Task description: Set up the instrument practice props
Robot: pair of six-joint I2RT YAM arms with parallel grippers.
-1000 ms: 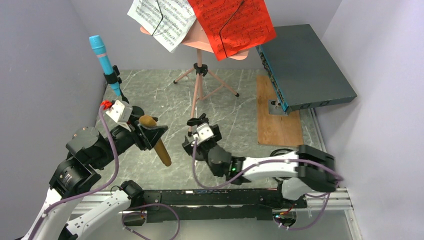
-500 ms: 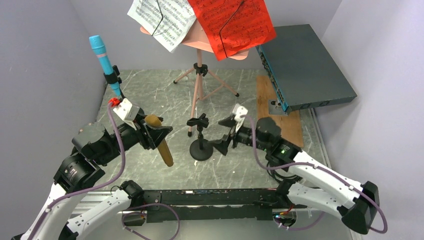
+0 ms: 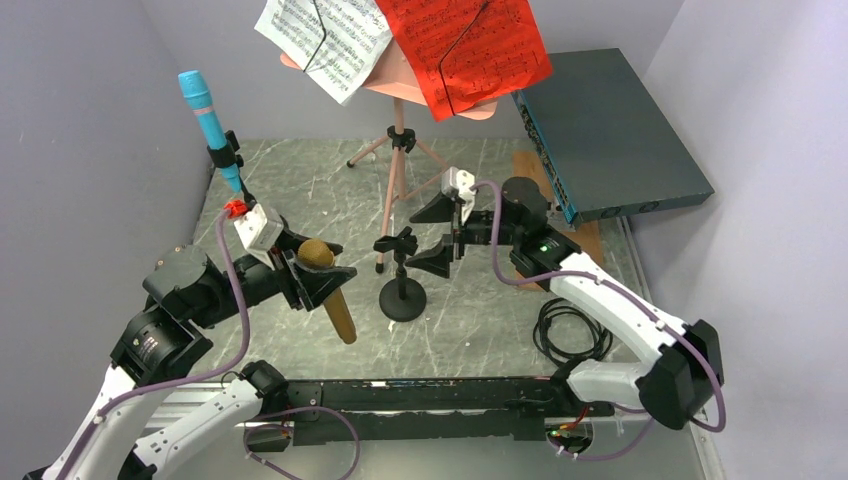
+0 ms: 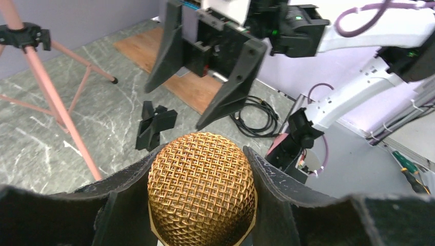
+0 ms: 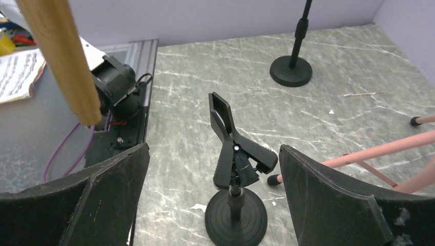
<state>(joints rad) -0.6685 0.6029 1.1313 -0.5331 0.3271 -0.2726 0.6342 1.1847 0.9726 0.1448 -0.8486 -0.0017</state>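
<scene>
Gold mesh-head microphone [image 4: 201,184] is clamped in your left gripper [image 3: 318,275]. Its fingers [image 4: 287,195] press on both sides just under the head. In the top view it sits at 8 o'clock on the table, tilted, with the tan handle pointing down toward 5 o'clock and its lower end in the air.

Your right gripper [image 3: 412,244] is spread wide and grasps nothing. It faces 9 o'clock, just beside the short black pole [image 3: 402,280] near table centre. In the right wrist view the pole's empty clip [image 5: 233,148] lines up between the two fingers [image 5: 102,205] with gaps on both sides and no contact. The pole stands upright on its round base [image 5: 236,220].

The second black pole [image 5: 297,31] is at 10 o'clock. Its clip holds the blue microphone [image 3: 208,125], head up and leaning toward 11 o'clock.

The pink music stand [image 3: 398,170] is at 12 o'clock with its tripod feet on the marble-pattern tabletop [image 3: 480,320]. The white sheet-music page [image 3: 325,35] lies on the left of its desk and the red sheet-music page [image 3: 465,50] on the right, each with a thin black wire across it.

The dark-teal box [image 3: 610,130] is at 2 o'clock, its near corner over the wooden board [image 3: 555,260] at 3 o'clock. A black cable coil [image 3: 570,330] lies at 4 o'clock, by your right arm.
</scene>
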